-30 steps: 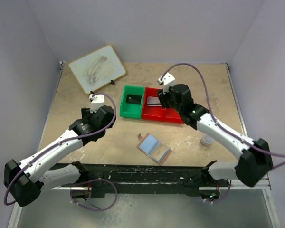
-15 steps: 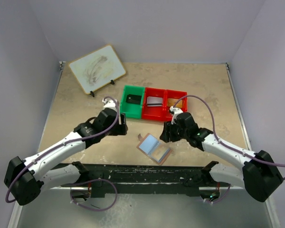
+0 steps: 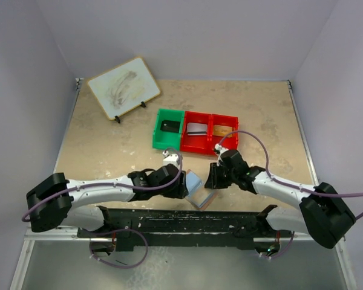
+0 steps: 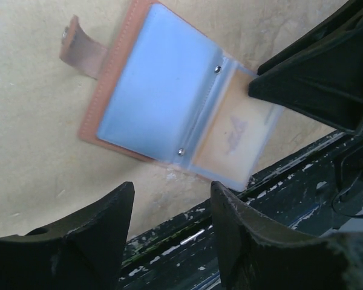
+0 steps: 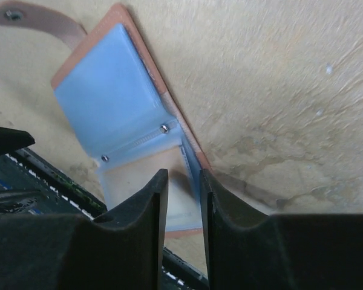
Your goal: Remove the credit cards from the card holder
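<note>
Tan leather card holder | now closing in, left pincer wide apart, right pincer narrowly apart | nearing extraction

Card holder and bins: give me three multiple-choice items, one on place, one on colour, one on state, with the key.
1. Where does the card holder lie?
A) in a red bin
B) on the table by its near edge, between the left pincer and the right pincer
C) propped on the whiteboard

2. What colour is the leftmost bin?
A) green
B) yellow
C) black

3. How is the card holder?
A) snapped shut
B) standing on edge
C) lying open, blue inside up

Key:
1 B: the top view shows it flat on the table with a pincer at each side.
2 A: its walls are green in the top view.
3 C: both wrist views show its blue inside spread flat and facing up.
</note>
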`<state>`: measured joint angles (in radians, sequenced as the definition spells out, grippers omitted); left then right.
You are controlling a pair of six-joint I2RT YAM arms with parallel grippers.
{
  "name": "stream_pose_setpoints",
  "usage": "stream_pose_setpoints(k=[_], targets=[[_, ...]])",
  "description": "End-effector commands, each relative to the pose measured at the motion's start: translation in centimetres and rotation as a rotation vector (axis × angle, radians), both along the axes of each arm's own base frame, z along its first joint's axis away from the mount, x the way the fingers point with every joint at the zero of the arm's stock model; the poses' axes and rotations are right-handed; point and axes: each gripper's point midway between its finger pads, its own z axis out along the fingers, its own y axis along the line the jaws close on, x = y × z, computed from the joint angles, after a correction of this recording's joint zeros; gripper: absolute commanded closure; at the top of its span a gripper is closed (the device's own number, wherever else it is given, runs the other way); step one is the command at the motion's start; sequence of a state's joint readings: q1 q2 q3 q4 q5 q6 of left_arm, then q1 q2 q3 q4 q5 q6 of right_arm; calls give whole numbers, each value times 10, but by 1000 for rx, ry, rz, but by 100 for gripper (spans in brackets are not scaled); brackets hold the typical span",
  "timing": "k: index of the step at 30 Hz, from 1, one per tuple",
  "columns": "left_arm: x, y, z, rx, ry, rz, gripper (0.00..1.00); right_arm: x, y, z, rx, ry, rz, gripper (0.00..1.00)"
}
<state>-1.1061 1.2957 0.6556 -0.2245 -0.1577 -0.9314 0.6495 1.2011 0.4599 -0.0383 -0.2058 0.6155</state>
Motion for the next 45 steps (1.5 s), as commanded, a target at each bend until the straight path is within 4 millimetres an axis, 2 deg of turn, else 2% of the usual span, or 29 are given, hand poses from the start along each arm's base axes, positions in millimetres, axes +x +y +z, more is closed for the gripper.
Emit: stream_pose_setpoints(k=[1,4,6,9,14,19,21,24,27,29,33,39,45], targets=[[11,-24,10,-133,-27,94,50,-15,11,-1,58,34,10,72],[16,-22,0,-100,-35,122,52,-27,18,-5,79,58,18,75],[23,-14,-8,-45,-58,160,54,-38,28,-7,108,81,7,76],[34,8,-18,70,-100,235,54,-52,50,-3,177,92,18,73],[42,45,-33,250,-140,337,55,-72,66,-14,185,134,3,67],[39,62,-38,299,-144,366,54,-84,79,-28,135,161,19,65],[39,67,-39,308,-145,376,53,-85,83,-33,104,161,17,63],[40,81,-33,331,-170,419,52,-82,78,-40,39,149,-17,61],[38,89,-31,326,-175,430,49,-76,72,-38,31,124,-59,57],[36,91,-32,322,-169,437,49,-81,71,-33,51,140,-54,54],[35,74,-35,246,-148,407,50,-71,67,-19,67,85,-78,47],[33,31,-41,99,-93,324,56,-67,61,-14,104,75,-101,47],[50,-5,-27,90,-156,236,60,-60,50,-14,132,79,-220,47]])
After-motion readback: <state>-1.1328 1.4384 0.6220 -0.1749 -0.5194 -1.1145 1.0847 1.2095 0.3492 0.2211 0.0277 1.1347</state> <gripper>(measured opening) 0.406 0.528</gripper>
